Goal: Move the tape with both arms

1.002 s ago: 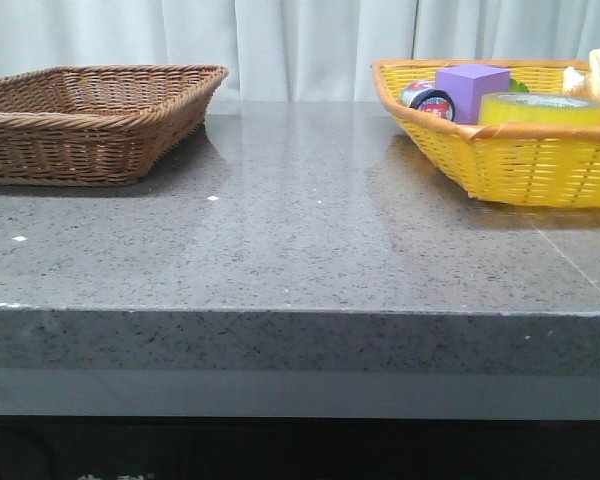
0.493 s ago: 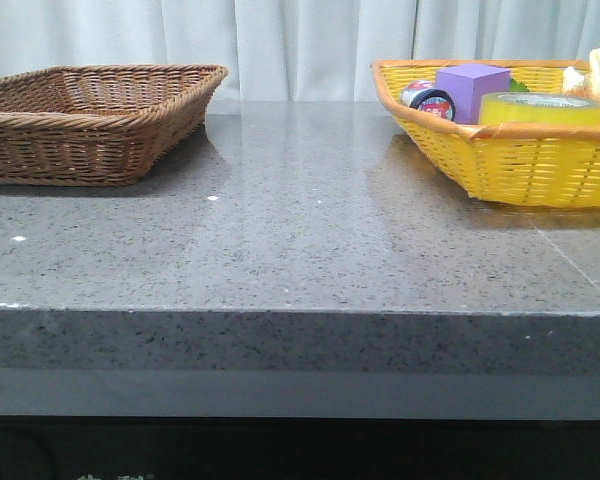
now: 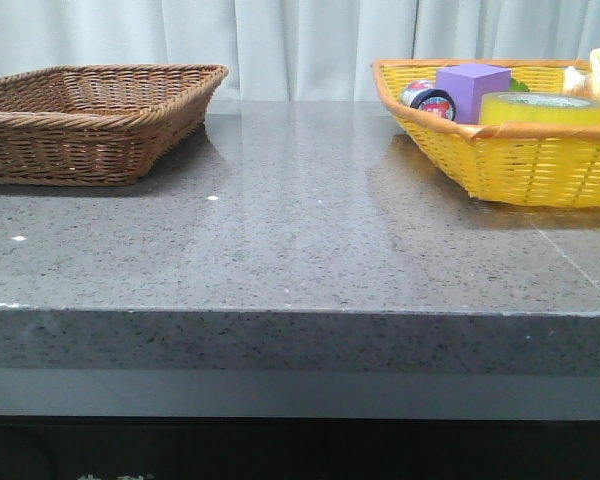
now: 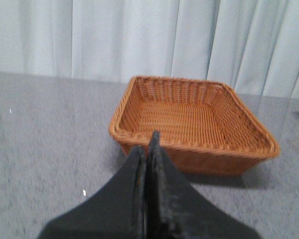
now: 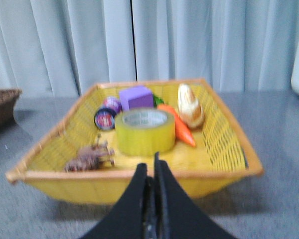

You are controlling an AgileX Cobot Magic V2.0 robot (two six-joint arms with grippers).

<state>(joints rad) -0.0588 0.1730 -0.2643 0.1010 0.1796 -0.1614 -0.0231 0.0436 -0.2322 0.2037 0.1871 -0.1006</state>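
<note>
**Tape waits in the yellow basket**

The tape [image 5: 144,130] stands flat in the yellow basket [image 5: 224,149], beside the carrot [image 5: 182,130]. The right gripper [image 5: 150,172] and left gripper [image 4: 147,149] are both pressed together, empty. It looks light, stiff and slick; pinching through the core over one wall seems surest.

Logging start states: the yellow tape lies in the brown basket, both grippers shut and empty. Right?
Not quite. The tape lies in the yellow basket, as the right wrist view shows. The left gripper and right gripper are indeed shut and empty.
</note>
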